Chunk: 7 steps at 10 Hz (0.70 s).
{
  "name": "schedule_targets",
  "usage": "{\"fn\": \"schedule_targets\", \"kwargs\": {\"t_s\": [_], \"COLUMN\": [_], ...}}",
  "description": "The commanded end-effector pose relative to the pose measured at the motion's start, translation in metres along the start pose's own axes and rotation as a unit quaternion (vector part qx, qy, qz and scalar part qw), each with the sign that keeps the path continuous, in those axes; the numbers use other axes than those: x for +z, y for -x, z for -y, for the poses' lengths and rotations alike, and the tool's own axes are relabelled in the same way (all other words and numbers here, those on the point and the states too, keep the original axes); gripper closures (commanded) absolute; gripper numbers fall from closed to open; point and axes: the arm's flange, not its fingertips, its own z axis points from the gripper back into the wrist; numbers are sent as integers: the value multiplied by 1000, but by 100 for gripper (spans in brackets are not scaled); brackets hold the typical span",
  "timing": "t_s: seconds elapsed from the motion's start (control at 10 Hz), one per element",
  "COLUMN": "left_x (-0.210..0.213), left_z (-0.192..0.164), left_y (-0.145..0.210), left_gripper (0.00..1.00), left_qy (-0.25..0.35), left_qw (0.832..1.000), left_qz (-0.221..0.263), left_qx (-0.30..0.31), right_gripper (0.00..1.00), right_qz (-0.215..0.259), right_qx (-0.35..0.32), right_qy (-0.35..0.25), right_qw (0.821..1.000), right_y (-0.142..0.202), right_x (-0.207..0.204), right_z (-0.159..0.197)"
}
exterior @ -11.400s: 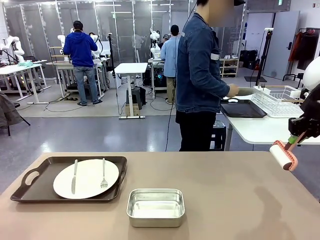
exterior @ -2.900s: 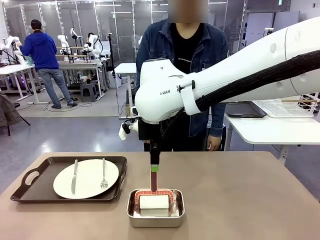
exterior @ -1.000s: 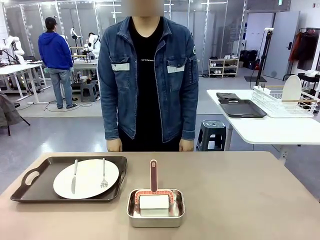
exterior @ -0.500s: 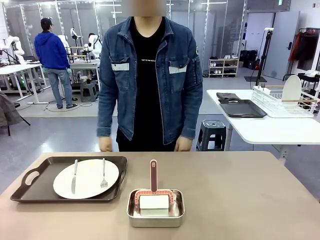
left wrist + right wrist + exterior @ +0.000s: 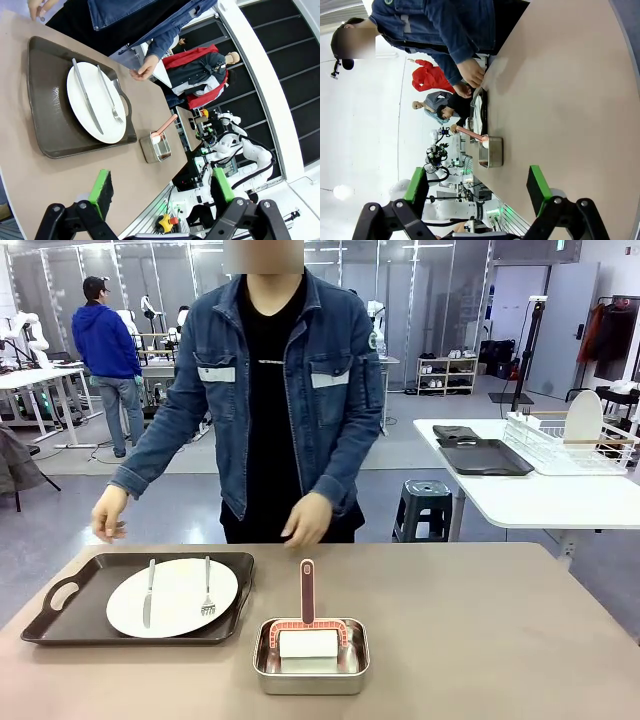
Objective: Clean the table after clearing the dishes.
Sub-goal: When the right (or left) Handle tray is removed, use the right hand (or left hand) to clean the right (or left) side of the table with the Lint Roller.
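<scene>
One plate [image 5: 175, 598] sits on its tray [image 5: 40, 628] at the table's [image 5: 480, 640] 9 o'clock, not yet cleared. The person's hand [image 5: 108, 515], loose and empty, hovers beside it. The roller [image 5: 308, 642] rests in the pan [image 5: 310, 680] at 6 o'clock, put back by the right gripper. The left gripper [image 5: 161, 186] and right gripper [image 5: 476, 187] hang wide open, holding nothing.

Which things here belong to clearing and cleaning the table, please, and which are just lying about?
Job: table, tray, plate, knife, fork, cleaning roller, steel pan, white side table, dish rack.
Lying about: stool.
</scene>
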Motion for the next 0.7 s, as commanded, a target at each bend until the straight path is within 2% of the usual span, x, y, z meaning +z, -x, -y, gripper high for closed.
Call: {"fn": "schedule_targets", "kwargs": {"t_s": [0.0,0.6], "left_x": [3,3], "left_z": [2,2], "left_y": [1,1], "left_gripper": [0,0], "left_qy": [0,0], "left_qw": [1000,1000], "left_qz": [3,3], "left_qx": [-1,-1], "right_gripper": [0,0], "right_qz": [-1,-1], "right_qx": [5,5], "right_qy": [-6,-6], "right_qw": [1000,1000], "right_y": [-1,-1], "right_x": [-1,-1], "right_z": [-2,-2]}}
